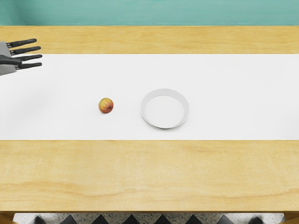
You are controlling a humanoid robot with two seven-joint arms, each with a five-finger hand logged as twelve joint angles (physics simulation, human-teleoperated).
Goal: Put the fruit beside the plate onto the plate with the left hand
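Holding the left hand (18,56) at the far left edge, fingers stretched straight and slightly parted, gripping nothing. Finding the fruit (106,105) well apart from it, rightward and nearer, sitting left of the plate (165,90) without touching. Looking round, so offering no long axis. Showing no right arm. Working over a white mat (233,79) on a wooden table (149,172), facing a teal wall (149,11).

Red-yellow fruit (106,105), white plate (165,94), white cloth (233,93) w/ wood table (149,172).
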